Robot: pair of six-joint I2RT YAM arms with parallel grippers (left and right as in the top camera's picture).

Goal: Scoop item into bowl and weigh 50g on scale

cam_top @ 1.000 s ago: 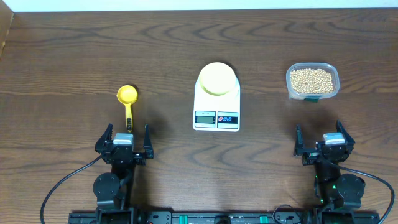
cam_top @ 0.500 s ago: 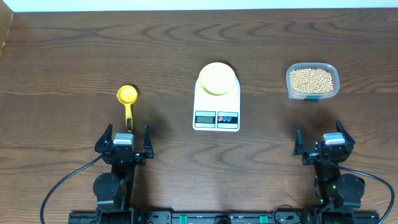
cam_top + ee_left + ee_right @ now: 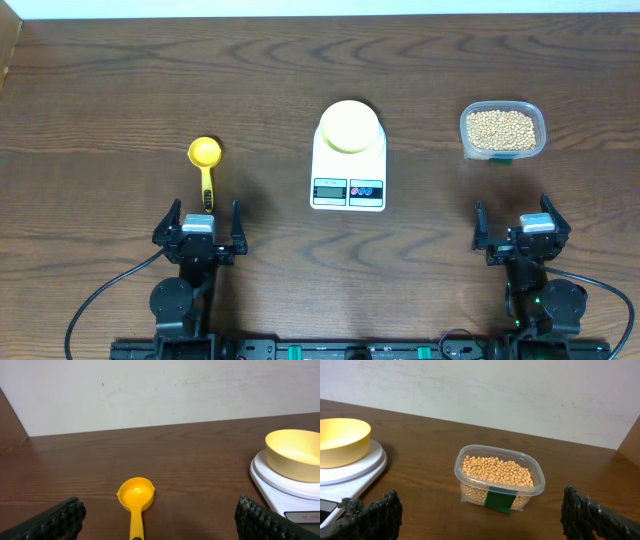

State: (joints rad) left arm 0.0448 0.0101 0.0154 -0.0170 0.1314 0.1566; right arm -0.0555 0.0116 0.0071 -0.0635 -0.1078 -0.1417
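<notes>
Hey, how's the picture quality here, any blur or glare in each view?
Overhead: even light, no glare, scale display too small to read. Left wrist: scoop sharp, fingers at the edges dark and soft. Right wrist: beans crisp, no glare.

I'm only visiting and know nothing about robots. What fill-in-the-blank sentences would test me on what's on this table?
1. The bowl sits on top of the white ___.
2. The clear tub is full of small tan ___.
3. The scoop lying on the table is coloured ___.
4. The left gripper and right gripper both stand ___, holding nothing.

Missing words: scale; beans; yellow; open.
</notes>
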